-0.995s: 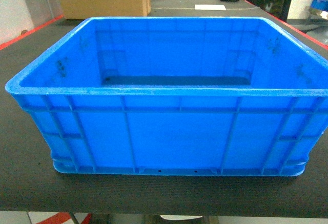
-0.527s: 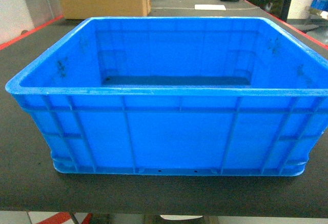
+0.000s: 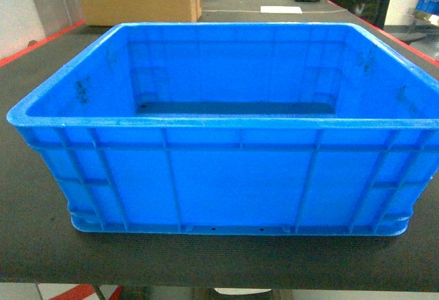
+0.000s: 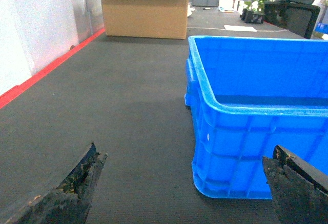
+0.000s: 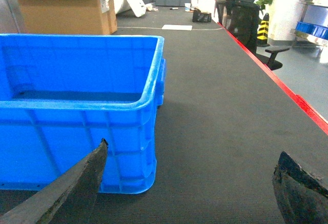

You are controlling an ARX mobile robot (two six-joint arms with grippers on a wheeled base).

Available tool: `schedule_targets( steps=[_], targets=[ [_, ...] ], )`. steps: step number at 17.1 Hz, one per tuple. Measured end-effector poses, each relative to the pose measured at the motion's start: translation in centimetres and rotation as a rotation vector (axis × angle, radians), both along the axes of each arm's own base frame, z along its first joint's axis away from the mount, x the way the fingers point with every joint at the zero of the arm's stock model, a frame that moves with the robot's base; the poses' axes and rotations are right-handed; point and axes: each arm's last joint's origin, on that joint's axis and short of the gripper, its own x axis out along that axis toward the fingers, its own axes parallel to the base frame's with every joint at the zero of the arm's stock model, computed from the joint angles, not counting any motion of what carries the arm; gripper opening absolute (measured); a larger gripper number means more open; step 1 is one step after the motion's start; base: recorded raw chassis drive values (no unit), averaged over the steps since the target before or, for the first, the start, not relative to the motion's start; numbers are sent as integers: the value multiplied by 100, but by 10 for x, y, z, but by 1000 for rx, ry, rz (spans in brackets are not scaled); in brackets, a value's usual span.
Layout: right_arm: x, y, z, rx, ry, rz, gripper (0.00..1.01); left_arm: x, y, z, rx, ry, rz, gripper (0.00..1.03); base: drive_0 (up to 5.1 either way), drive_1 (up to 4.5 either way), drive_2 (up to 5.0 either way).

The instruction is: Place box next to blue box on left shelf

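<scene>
- Jaws first: the left gripper is spread wide, one worn black finger low on the left of its wrist view and the other at the lower right, holding nothing.
- Same story on the right gripper: jaws splayed and bare, one finger tip close in front of the box's near corner, the other well out over the dark mat.
- Neither gripper shows in the head view, so both sit low and near the robot, short of the box.
- Now the box itself: big, blue, open-topped and empty, sitting flat on the dark worktop, square-on to the robot, near wall facing us.
- From the left wrist, the box's left end wall lies ahead and to the right; from the right wrist, the right end wall lies ahead and to the left. So the arms flank it, apart from it.
- Step in hand, as I read it: get a two-arm hold. Best bet is one gripper per end, matched in height under the thick rim, closing in evenly so the box doesn't skew or slide on the mat.
- Farther back: a cardboard carton and a black office chair. A shelf with more blue boxes stands at the far right of the right wrist view, so placing is a long way off.
</scene>
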Motion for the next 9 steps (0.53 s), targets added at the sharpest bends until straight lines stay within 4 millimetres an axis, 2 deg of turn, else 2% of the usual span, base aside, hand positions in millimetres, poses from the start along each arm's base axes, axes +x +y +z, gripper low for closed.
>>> schedule_targets(
  steps=[7, 9],
  targets=[
    [0, 0, 0, 0, 0, 0, 98, 0, 0, -2, -3, 33, 8, 98, 0, 0, 0],
    [3, 2, -2, 5, 145, -42, 98, 7, -2, 0, -13, 151, 53, 98, 0, 0, 0]
  ],
)
